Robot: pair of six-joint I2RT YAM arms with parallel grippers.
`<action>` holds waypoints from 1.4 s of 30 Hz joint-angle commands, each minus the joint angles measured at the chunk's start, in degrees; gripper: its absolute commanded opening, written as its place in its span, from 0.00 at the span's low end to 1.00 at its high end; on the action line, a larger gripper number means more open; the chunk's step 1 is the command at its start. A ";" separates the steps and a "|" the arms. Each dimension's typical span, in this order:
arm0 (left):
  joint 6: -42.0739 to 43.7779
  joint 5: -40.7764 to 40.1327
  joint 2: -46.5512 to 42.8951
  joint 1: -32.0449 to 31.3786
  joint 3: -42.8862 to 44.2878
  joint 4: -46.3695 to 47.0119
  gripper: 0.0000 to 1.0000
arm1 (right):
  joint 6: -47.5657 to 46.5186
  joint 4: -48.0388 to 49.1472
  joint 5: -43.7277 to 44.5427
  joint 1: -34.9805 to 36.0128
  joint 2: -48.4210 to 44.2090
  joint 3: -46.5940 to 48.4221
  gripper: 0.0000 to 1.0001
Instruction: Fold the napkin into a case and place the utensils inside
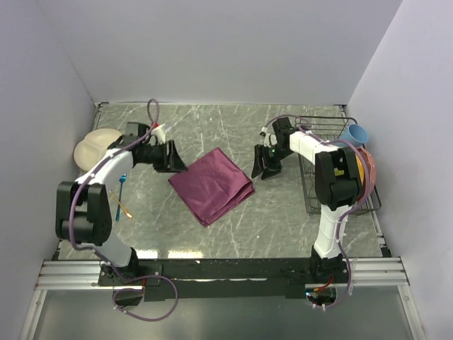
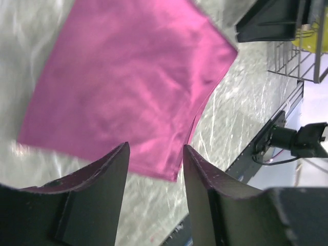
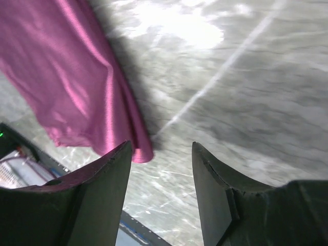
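Observation:
The maroon-purple napkin (image 1: 212,185) lies folded into a rough rectangle in the middle of the table; it also shows in the left wrist view (image 2: 128,87) and the right wrist view (image 3: 66,87). My left gripper (image 1: 175,157) is open and empty just left of its far-left corner. My right gripper (image 1: 263,163) is open and empty just right of its right corner. In the wrist views both grippers, left (image 2: 156,148) and right (image 3: 161,146), hover at the cloth's edge. The blue fork (image 1: 122,185) and gold-orange spoon (image 1: 123,207) lie at the left by the left arm.
A cream divided plate (image 1: 88,147) sits at the far left. A black wire rack (image 1: 329,163) with a blue cup (image 1: 355,133) and orange and yellow dishes stands at the right. White walls enclose the table.

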 commanded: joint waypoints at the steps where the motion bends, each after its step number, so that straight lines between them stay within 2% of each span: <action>1: -4.11 -1.84 -3.65 1.88 -5.55 1.37 0.51 | 0.97 -0.10 -4.08 2.04 0.02 0.44 0.57; 6: -5.17 -4.74 -1.28 4.43 -7.22 -1.45 0.50 | 1.93 0.25 -5.75 2.56 -1.03 0.09 0.59; 11: -5.27 -5.53 -5.40 3.04 -10.66 1.71 0.49 | 2.29 -1.42 -6.11 2.83 -0.77 2.37 0.61; 14: 4.21 -11.49 -6.29 -3.98 -7.42 -1.26 0.47 | 2.03 -1.77 -4.62 3.88 -0.60 2.73 0.59; 15: 6.67 -13.16 -6.64 -8.35 -6.88 -2.23 0.46 | 2.02 -2.12 -4.00 4.23 -0.33 2.73 0.57; 16: 10.44 -17.36 -7.60 -10.57 -6.70 -2.24 0.46 | 1.94 -2.21 -2.87 4.67 -0.07 2.64 0.57; 19: 16.87 -23.08 -8.57 -18.92 -7.31 -1.89 0.46 | 2.64 -1.59 -1.54 5.46 0.63 2.11 0.54; 20: 17.32 -24.16 -8.40 -21.99 -7.40 -1.98 0.45 | 3.07 -1.51 -1.27 5.81 0.81 2.20 0.54; 25: 17.59 -28.12 -7.00 -27.73 -8.19 0.47 0.47 | 3.43 -1.33 -0.22 6.60 1.25 2.72 0.50; 28: 17.85 -29.61 -6.38 -30.98 -9.07 2.23 0.49 | 4.22 -1.15 -0.30 6.87 1.51 2.81 0.43; 32: 18.38 -30.93 -5.33 -35.19 -10.04 3.12 0.47 | 3.87 -1.59 0.40 6.78 1.78 3.17 0.25; 35: 18.30 -31.02 -3.83 -36.87 -10.22 2.77 0.44 | 3.78 -1.68 0.40 6.70 1.69 3.16 0.17; 42: 18.47 -32.87 -0.67 -39.34 -10.13 2.24 0.43 | 3.96 -1.77 -0.39 6.69 2.22 2.99 0.07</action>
